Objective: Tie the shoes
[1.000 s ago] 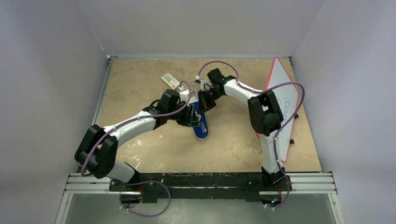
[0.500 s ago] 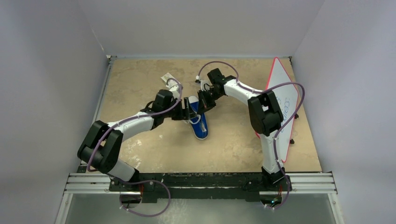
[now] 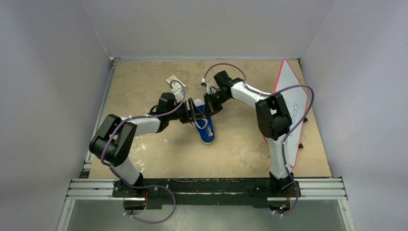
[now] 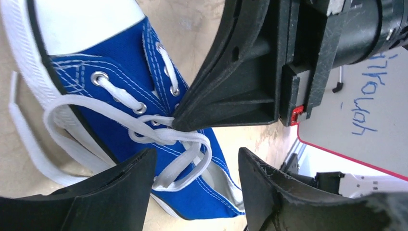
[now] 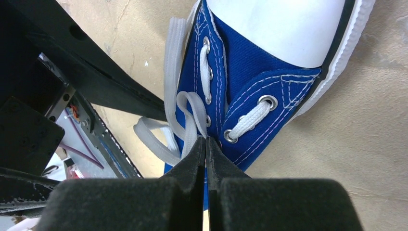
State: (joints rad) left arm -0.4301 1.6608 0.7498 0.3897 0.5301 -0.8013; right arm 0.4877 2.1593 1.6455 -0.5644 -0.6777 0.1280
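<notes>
The shoe is a small blue sneaker with a white toe cap, lying mid-table. Its white laces cross loosely over the tongue, and one end trails on the table. My left gripper is open just above the laced front, with a lace loop lying between its fingers untouched. My right gripper is shut, its tips pinching the lace where the strands cross. From above, the left gripper and right gripper meet over the shoe.
A whiteboard with a red edge leans at the right side of the table. A small white card lies behind the left arm. Grey walls close in the table on three sides.
My left gripper has opened and let go of the lace, and the left arm's elbow has swung up and inward. The right gripper has held its pinch in place.
</notes>
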